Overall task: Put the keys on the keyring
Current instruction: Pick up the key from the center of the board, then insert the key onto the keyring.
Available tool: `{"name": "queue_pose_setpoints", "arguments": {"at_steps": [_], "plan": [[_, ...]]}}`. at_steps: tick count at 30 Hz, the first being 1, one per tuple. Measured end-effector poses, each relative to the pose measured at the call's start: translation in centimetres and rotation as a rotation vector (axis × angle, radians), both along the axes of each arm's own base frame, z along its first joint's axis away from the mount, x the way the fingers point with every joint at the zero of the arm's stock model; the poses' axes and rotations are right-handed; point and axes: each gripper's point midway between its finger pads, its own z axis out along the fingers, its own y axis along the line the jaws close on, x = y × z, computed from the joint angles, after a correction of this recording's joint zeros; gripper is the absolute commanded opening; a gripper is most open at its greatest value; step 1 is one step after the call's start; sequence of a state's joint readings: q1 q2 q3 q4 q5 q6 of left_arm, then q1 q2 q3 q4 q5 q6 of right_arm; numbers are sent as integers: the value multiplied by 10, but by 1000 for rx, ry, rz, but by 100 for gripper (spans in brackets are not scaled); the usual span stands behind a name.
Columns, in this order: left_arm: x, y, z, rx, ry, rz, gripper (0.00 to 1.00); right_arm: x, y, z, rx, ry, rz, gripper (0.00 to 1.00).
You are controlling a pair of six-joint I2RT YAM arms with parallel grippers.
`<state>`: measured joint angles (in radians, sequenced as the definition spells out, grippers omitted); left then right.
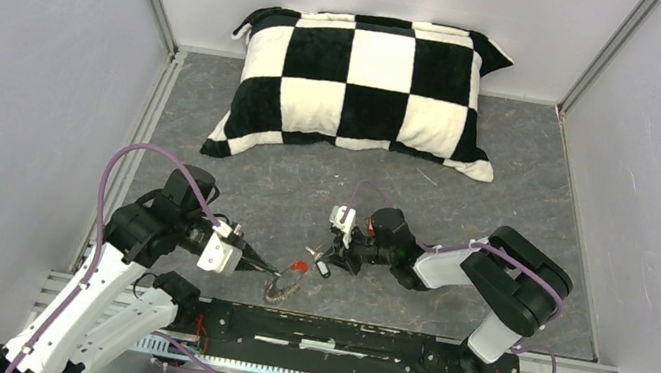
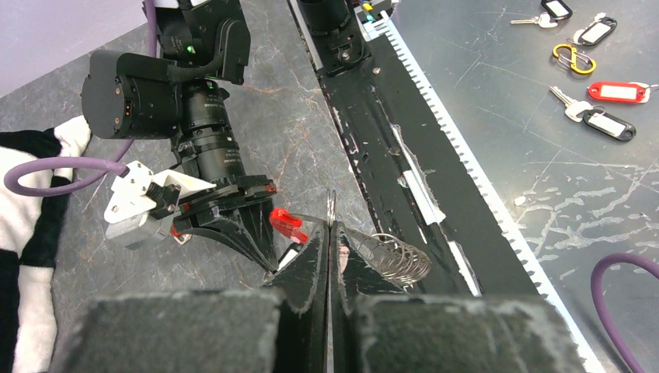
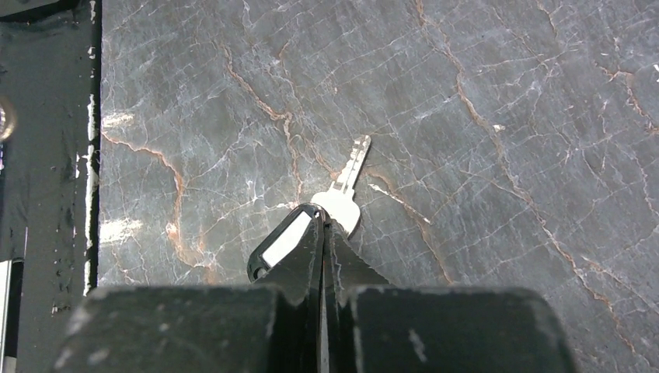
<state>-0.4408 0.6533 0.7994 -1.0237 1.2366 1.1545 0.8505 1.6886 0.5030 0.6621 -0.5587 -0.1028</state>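
Observation:
My left gripper [image 2: 332,227] is shut on a thin straight stretch of the keyring wire. The keyring's silvery coil [image 2: 398,259] hangs just right of the fingers, and its short red section [image 2: 286,223] sticks out to their left. From above, the left gripper [image 1: 269,271] sits near the front rail, with the keyring [image 1: 280,288] below its tip. My right gripper [image 3: 323,224] is shut where a silver key [image 3: 347,189] joins its black-and-white head [image 3: 283,241], low over the marbled floor. The right gripper [image 1: 324,267] is well below the red section [image 1: 298,266].
A black-and-white checkered pillow [image 1: 364,81] lies at the back. A black rail [image 1: 352,337] runs along the front edge. Beyond the rail, spare keys and tags [image 2: 606,93] lie on a metal surface. Grey walls close in on both sides.

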Motion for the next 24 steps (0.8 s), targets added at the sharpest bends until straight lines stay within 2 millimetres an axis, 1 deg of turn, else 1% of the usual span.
{"name": "queue_pose_setpoints", "arguments": {"at_steps": [5,8,10,15,17,18,19,21,24], "plan": [[0,0,0,0,0,0,2,-1,0,1,3,1,4,0],[0,0,0,0,0,0,2,-2,-5,9,11,-21,-13,0],[0,0,0,1,1,0,2,-2,-13,23,25,-63,-37,0],[2,-1,-1,5,12,0,2,-6,-30,70,81,-220,-86,0],[3,-2,-2,5,15,0,2,-13,-34,88,99,-288,-89,0],[4,-2,-1,5,18,1,2,-15,-37,91,88,-314,-93,0],[5,-3,-1,3,17,1,2,-22,-36,106,114,-355,-83,0],[6,-3,0,-1,13,2,2,-29,-38,115,113,-399,-77,0],[7,-4,0,-1,23,6,2,-38,-41,119,82,-439,-74,0]]}}
